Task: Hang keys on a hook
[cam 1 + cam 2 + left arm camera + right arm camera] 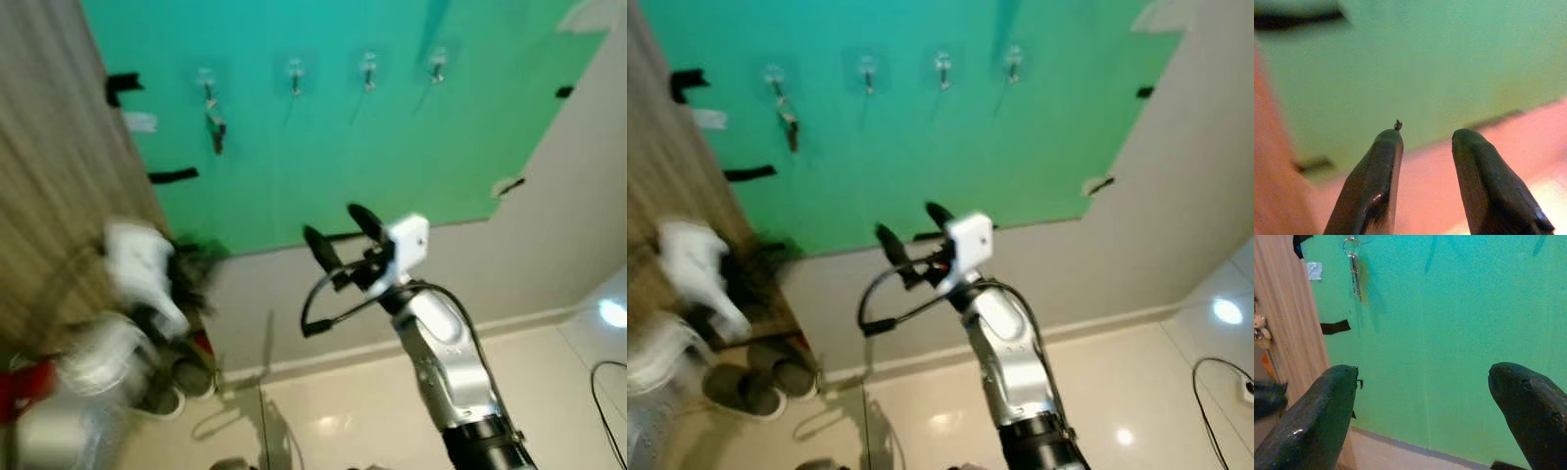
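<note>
Green panel [333,147] fixed to a pale wall, wood-grain side panel [49,176] at its left edge, glossy tiled floor [343,411] below. 4 hooks [295,74] in a row near the panel's top; keys [1354,269] hanging on the leftmost one. Right gripper [338,235] raised in front of the panel's lower edge, well below the keys, jaws wide, holding nothing. Left gripper [1422,142] facing the panel's lower part, jaws narrowly apart, empty. Head views blurred; shoes [754,382] on the floor below the side panel.
</note>
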Tool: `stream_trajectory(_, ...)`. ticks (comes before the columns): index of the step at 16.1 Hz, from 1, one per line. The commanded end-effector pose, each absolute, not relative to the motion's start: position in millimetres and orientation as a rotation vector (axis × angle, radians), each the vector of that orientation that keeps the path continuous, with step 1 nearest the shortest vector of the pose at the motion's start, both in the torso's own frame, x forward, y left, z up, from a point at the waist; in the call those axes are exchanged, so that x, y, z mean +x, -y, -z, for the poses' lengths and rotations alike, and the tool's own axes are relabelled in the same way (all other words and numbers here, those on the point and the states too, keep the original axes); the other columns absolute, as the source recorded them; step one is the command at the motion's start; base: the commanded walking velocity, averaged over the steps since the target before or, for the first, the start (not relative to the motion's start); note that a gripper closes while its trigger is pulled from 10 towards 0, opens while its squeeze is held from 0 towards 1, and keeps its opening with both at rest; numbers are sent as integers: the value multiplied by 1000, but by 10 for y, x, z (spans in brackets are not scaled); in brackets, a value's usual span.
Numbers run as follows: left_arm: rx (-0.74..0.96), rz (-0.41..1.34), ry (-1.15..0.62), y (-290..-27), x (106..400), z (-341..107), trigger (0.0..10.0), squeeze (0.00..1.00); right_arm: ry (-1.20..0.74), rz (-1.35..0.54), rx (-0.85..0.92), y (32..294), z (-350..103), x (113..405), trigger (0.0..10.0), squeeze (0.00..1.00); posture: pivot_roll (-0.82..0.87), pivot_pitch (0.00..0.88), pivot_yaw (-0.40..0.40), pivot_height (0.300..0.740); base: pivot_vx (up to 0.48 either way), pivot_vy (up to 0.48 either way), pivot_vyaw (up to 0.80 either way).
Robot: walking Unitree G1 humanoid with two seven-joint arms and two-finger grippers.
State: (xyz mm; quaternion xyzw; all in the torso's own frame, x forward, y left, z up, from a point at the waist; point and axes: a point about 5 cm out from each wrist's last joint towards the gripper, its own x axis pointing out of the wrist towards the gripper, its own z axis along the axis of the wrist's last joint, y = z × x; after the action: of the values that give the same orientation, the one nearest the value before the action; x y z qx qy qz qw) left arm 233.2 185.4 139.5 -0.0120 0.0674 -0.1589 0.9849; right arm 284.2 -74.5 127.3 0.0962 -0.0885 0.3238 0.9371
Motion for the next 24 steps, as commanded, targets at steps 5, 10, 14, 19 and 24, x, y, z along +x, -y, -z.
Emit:
stream_trajectory(5,219,-75,-30,-2026,2136,-1256,10000,1000,75,-239,86,1307,-951,2829,10000,0,89,0,-35,740,0,0,0)
stream_trajectory(10,186,-185,-85,-2180,2074,-1045,10000,0,-11,-133,-34,1475,-736,2693,10000,0,51,0,-16,740,0,-86,0)
stream_trajectory(14,178,-145,-46,-2115,2194,-1065,10000,0,-15,-156,-27,1418,-770,2800,10000,0,40,0,-5,740,64,-420,-564)
stream_trajectory(19,148,-48,-35,-2006,2296,-1013,10000,0,2,-163,-34,1446,-790,2821,10000,0,14,0,-6,740,0,-261,-739)
stream_trajectory(24,73,-15,-58,-2115,2510,-885,10000,0,2,-126,-12,1569,-786,2827,10000,0,-18,0,-30,740,0,0,-731)
